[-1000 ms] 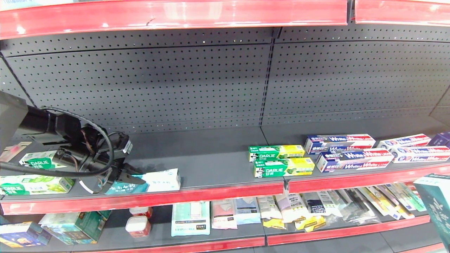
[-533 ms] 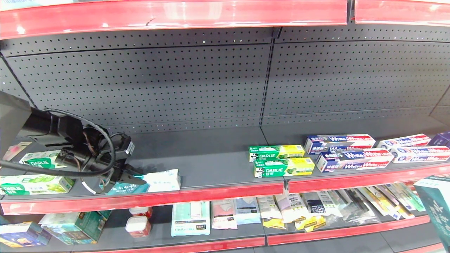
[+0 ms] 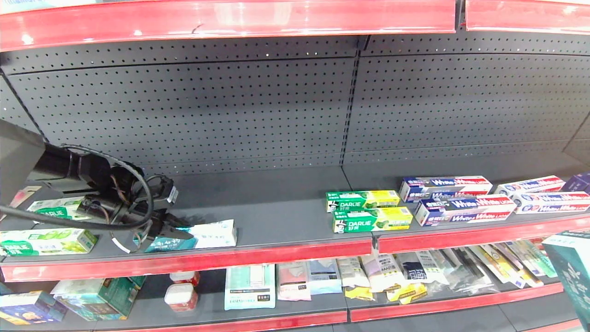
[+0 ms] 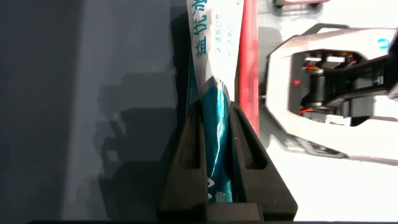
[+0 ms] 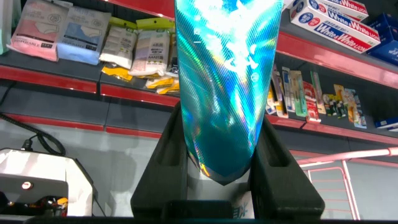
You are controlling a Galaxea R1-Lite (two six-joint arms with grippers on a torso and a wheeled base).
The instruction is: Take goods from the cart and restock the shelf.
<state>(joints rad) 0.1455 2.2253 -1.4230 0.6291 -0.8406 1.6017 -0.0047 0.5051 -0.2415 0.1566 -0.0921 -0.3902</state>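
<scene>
- The left gripper (image 3: 177, 230) is clamped on one end of a teal-and-white box (image 3: 213, 234), held flat and low over the middle shelf (image 3: 276, 203) (touching it or not, I cannot tell), just behind the red front rail (image 3: 258, 256).
- The right gripper (image 5: 221, 115) clasps a shiny teal box (image 5: 224, 62) in front of the lower shelves.

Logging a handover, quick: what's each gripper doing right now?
Left gripper: closed on the teal-and-white box lying on the shelf.
Right gripper: closed on a shiny teal box.
</scene>
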